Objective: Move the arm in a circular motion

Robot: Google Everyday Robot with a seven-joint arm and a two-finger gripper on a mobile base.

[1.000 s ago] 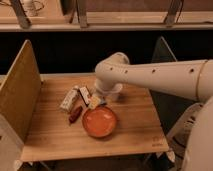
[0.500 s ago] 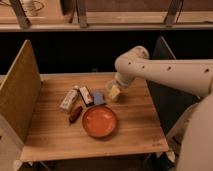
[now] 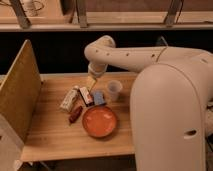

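Observation:
The cream-white tubular arm (image 3: 145, 57) reaches in from the right, its big rounded body filling the right side of the camera view. Its elbow joint (image 3: 100, 52) bends down over the far middle of the wooden table (image 3: 55, 135). The gripper (image 3: 91, 82), seen as a small tan tip, hangs well above the table's far edge, behind the snack packets and left of the clear cup (image 3: 114, 90).
On the table lie an orange-red bowl (image 3: 99, 122), a white packet (image 3: 69, 99), a red-and-white packet (image 3: 86, 96), a blue packet (image 3: 98, 97) and a dark red stick (image 3: 75, 114). A tan board (image 3: 20, 92) stands along the left side. A dark shelf runs behind.
The arm's elbow and tip have swung back to the left and toward the table's far edge. A clear cup that the arm hid before now shows.

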